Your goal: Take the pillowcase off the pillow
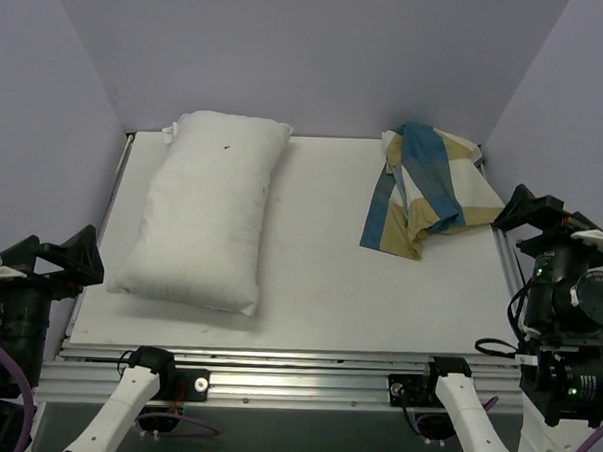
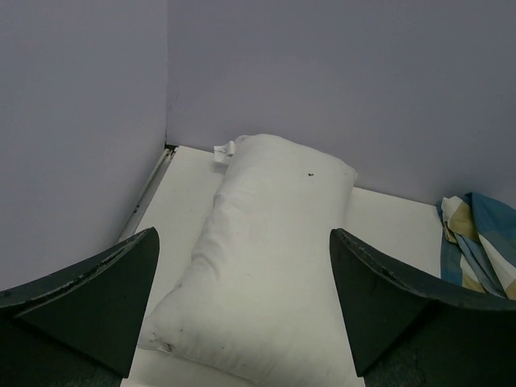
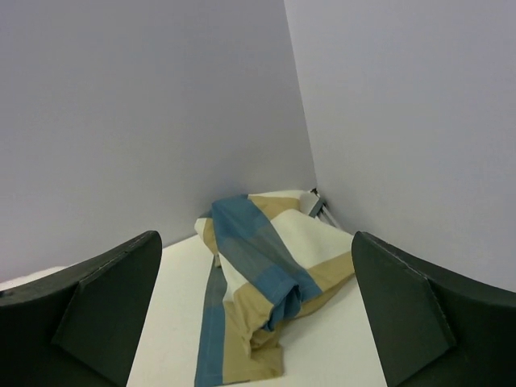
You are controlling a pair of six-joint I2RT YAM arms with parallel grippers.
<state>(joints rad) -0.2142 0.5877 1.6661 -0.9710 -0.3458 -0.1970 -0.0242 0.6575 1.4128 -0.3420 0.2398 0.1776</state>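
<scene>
One pillow [image 1: 207, 217] and one pillowcase [image 1: 428, 192] lie on the white counter [image 1: 329, 277], and they are well apart, with a bare strip of counter between them. The pillow, plain white and plump, lies on the left side with its long axis running from the far wall toward the near edge. It is fully uncovered, with one small dark speck [image 2: 311, 172] on its upper face and one small white tag [image 2: 223, 149] at its far corner. The pillowcase is already off. It sits as a single crumpled heap of blue, tan and white patches in the far right corner, with one flap trailing toward the near side. Two end effectors are in view, one at each side of the counter. The left end effector [image 2: 243, 234] has its two fingers spread wide with nothing between them, and it faces the pillow. The right end effector [image 3: 256, 235] is likewise spread wide and empty, and it faces the heap of cloth. Neither touches the pillow or the cloth.
</scene>
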